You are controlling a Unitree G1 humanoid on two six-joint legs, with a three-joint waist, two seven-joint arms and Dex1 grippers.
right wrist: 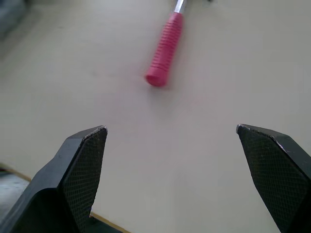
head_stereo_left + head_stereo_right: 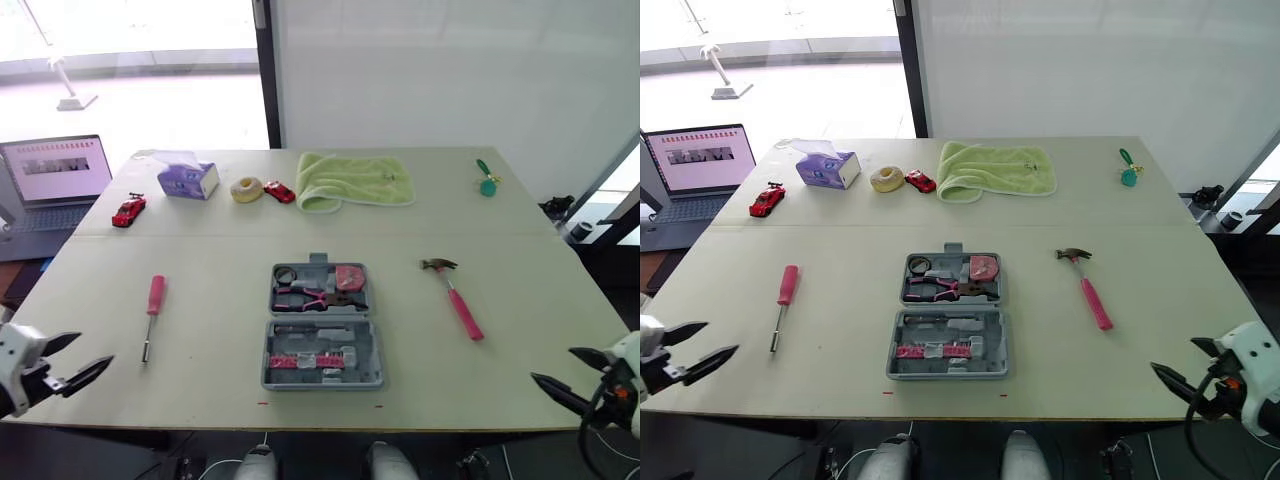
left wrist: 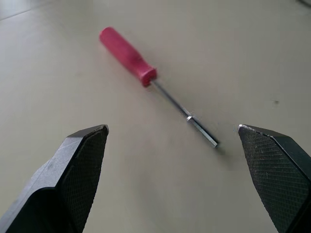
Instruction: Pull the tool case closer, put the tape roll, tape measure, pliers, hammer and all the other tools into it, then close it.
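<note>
Two tools lie outside the open grey plastic tool case (image 2: pixel 372 352): a pink-handled screwdriver (image 3: pixel 146 75) just beyond the left gripper's (image 3: pixel 172 131) spread, empty fingers, and a pink-handled hammer (image 1: pixel 165 48) beyond the right gripper's (image 1: pixel 170 128), likewise open. Next, probably: reach forward and grasp a handle.

My grey tool case (image 2: pixel 322 325) lies open before me, pink pliers (image 2: pixel 305 296) inside. My pink-handled hammer (image 2: pixel 455 295) lies to its right, my screwdriver (image 2: pixel 152 312) to its left.

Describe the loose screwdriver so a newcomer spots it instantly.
Find the open grey plastic tool case at the centre of the pale table. To the robot's left of it lies the pink-handled screwdriver. Unlike the pink-handled hammer opposite, it ends in a thin straight metal shaft, no head.
</note>
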